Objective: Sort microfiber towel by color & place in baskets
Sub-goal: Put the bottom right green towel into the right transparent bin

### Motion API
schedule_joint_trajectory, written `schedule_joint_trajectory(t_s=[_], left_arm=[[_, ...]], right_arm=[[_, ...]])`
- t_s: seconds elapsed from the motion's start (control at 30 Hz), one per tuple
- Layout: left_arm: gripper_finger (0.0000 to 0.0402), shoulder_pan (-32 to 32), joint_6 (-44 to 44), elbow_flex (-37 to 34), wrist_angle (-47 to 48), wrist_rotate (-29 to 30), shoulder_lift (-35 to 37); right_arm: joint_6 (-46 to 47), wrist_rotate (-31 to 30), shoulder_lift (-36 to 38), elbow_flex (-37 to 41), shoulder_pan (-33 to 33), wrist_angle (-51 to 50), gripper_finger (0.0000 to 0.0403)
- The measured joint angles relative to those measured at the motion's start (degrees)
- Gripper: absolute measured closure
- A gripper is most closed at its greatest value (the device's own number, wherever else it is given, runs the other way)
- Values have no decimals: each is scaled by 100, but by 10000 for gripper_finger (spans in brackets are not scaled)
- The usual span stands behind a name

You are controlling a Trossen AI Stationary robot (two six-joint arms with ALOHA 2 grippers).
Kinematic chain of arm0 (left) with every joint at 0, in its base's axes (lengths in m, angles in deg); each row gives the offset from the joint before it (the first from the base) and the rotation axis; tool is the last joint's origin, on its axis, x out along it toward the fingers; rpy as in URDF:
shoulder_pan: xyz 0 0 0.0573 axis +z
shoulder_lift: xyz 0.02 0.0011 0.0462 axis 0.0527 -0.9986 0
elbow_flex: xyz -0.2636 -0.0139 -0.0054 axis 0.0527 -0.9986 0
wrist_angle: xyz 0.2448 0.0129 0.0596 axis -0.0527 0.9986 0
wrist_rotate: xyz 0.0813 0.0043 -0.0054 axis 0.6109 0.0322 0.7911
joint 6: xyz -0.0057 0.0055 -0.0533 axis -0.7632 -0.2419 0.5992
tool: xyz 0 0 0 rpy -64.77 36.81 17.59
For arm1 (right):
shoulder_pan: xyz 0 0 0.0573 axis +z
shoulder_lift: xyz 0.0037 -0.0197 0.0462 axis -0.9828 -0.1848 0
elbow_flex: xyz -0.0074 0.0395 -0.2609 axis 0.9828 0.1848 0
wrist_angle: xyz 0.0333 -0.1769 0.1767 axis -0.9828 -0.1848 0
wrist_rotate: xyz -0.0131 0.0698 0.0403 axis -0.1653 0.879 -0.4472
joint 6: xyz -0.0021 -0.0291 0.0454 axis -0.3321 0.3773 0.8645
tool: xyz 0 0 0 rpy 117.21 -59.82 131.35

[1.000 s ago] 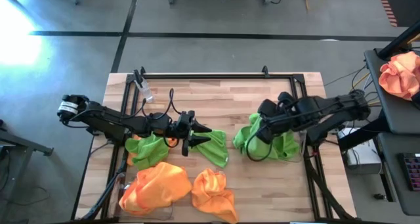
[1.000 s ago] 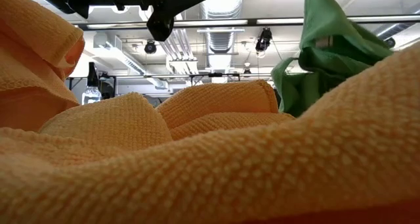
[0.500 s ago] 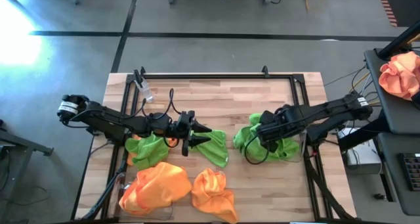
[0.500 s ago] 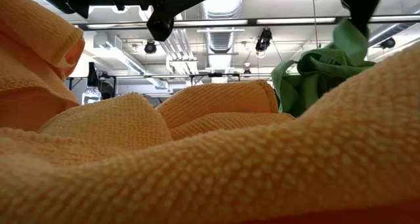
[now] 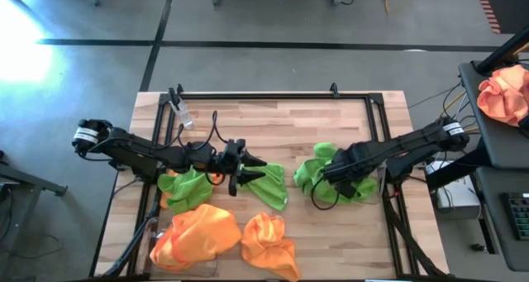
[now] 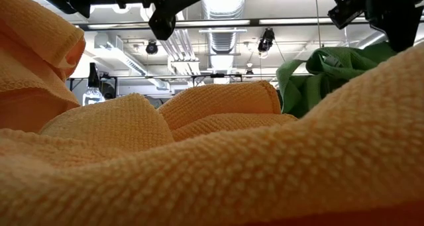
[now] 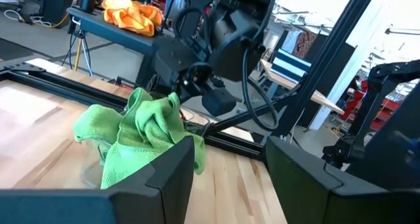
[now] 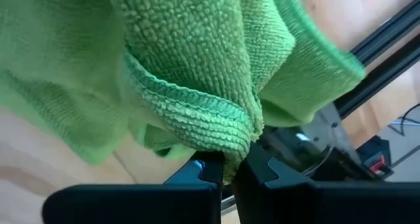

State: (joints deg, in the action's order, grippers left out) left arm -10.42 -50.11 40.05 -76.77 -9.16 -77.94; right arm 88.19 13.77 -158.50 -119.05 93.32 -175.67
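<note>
Pinched tight on a fold of lime green cloth [image 8: 197, 112], the right gripper's fingers [image 8: 213, 175] were pressed together with the fabric edge caught between them, while the left gripper's fingers [image 7: 174, 165] stood spread with nothing between them. From above, the wooden table [image 5: 273, 121] carried all of it, both dark arms reaching in from nine and three o'clock. At about four o'clock on the table the right gripper [image 5: 335, 179] hung low over a heap of green towels [image 5: 318, 173]; whether a basket lay under that heap could not be made out from above, though the left wrist view showed a clear plastic wall [image 7: 92, 168] beneath the green pile [image 7: 141, 129]. Largest of the cloths, an orange towel [image 5: 194, 232] lay bunched at seven o'clock, with a smaller orange towel [image 5: 269, 241] just beside it toward six. Above the big orange one, at roughly eight o'clock, sat a crumpled green towel [image 5: 188, 185], and a second green towel [image 5: 269, 185] lay near the centre, toward six. The left gripper [image 5: 240, 176] hovered between those two green cloths. In the low view orange fabric [image 6: 199, 166] filled the foreground, green cloth [image 6: 311, 77] rising behind it at two o'clock.
</note>
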Motion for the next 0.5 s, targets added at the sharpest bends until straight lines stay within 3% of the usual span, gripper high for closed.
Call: schedule_joint_trajectory(t_s=[0.3, 0.5], left_arm=[[228, 0, -1, 0, -179, 1, 0], [228, 0, -1, 0, -187, 0, 0]], right_arm=[[100, 122, -2, -33, 0, 39, 387], [149, 174, -2, -34, 0, 55, 347]])
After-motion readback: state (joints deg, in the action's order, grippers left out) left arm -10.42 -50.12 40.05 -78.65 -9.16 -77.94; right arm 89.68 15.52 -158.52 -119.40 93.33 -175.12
